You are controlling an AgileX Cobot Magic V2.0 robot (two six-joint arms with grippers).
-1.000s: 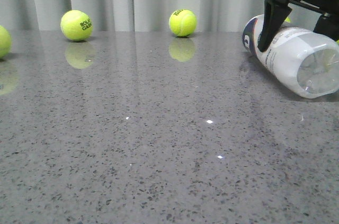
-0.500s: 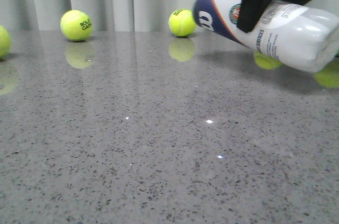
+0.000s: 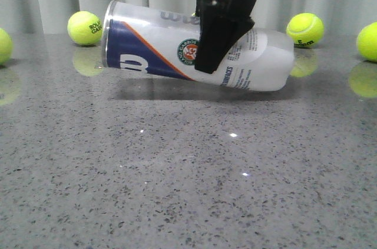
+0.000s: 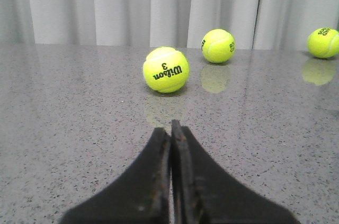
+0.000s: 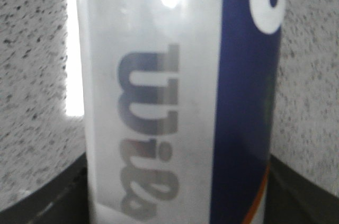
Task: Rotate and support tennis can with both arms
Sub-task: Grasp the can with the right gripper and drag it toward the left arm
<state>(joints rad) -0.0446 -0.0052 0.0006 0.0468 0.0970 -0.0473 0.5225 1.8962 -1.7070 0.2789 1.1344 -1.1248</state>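
Lying near-horizontal, the tennis can points its rim leftward; the right gripper clamps its middle. Left gripper closed, empty. Ball reads "Wilson 3".

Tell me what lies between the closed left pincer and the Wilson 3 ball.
Only bare grey table, as the left wrist view shows: nothing sits between the left pincer and the ball.

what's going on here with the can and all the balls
The right gripper holds the Wilson tennis can around its middle, on its side and lifted off the grey table. The left gripper is shut and empty, low over the table facing a Wilson 3 ball. Other tennis balls sit along the curtain.
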